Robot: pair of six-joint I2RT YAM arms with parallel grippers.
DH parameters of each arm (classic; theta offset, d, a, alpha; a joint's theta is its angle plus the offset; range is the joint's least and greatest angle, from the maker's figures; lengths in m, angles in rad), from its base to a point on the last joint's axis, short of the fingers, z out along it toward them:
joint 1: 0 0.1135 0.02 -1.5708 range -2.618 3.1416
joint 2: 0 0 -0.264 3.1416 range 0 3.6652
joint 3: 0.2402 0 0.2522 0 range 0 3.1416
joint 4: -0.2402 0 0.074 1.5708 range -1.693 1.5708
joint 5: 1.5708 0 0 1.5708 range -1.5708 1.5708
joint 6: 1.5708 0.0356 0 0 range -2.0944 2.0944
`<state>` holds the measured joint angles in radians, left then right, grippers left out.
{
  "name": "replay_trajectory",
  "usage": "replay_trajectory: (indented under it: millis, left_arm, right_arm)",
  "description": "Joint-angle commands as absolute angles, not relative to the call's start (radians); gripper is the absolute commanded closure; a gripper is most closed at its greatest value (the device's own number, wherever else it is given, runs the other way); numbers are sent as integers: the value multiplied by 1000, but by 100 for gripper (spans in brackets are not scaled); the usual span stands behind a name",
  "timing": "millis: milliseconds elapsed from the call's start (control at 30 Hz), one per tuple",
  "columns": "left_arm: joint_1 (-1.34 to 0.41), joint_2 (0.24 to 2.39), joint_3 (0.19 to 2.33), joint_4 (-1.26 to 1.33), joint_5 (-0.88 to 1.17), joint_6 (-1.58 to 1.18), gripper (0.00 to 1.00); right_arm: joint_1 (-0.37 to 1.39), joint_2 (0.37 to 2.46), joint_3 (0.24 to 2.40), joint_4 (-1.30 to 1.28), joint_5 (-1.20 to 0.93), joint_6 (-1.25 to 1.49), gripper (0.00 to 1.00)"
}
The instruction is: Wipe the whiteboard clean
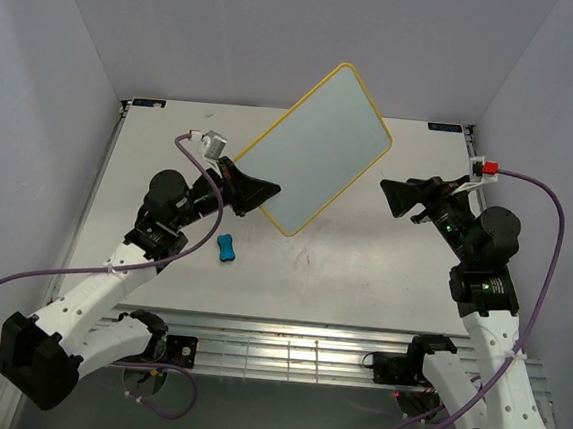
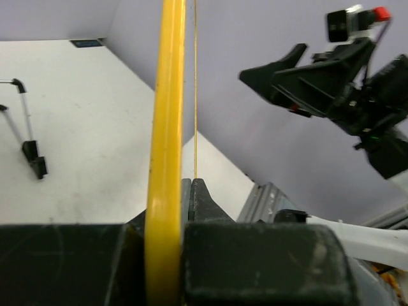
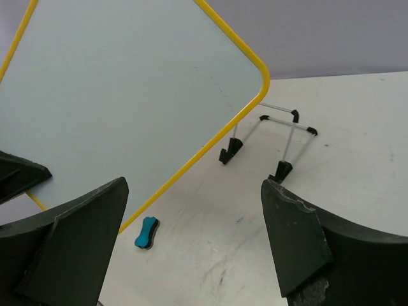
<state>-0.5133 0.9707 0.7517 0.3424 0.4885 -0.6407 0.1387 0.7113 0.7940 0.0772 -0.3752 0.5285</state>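
The whiteboard (image 1: 317, 147), white with a thin yellow frame, is held tilted in the air above the table. My left gripper (image 1: 253, 192) is shut on its lower left edge; the left wrist view shows the yellow frame (image 2: 169, 127) clamped edge-on between the jaws. The board's face (image 3: 127, 95) shows no writing in the right wrist view. The small blue bone-shaped eraser (image 1: 226, 248) lies on the table below the board, also in the right wrist view (image 3: 146, 233). My right gripper (image 1: 393, 196) is open and empty, right of the board and apart from it.
A wire stand with black feet (image 3: 271, 143) sits on the table behind the board, also in the left wrist view (image 2: 25, 137). Purple walls enclose the table (image 1: 361, 281) on the left, back and right. A metal rail (image 1: 285, 350) runs along the near edge.
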Motion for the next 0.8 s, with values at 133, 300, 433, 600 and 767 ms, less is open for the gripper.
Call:
replay_trajectory:
  millis: [133,300,433,600,767]
  left_arm:
    - [-492,1061,905,328,547,-418,100]
    - [-422,1182,1069,238,642,-304,100]
    - [-301,1373,1264,149,1053,-155,100]
    - [-203,1603,1535,10,1293,59,100]
    - [-129,1888,1886,-350,1457,357,100]
  right_arm:
    - [135,614,925,-151,-247,313,10]
    - [133,581,960,-225,-331,269,10]
    - [135,569,982,-288,-334,216,10]
    - [137,528,976,-308,-356,218,10]
    - [141,502,954,-319,-413,253,10]
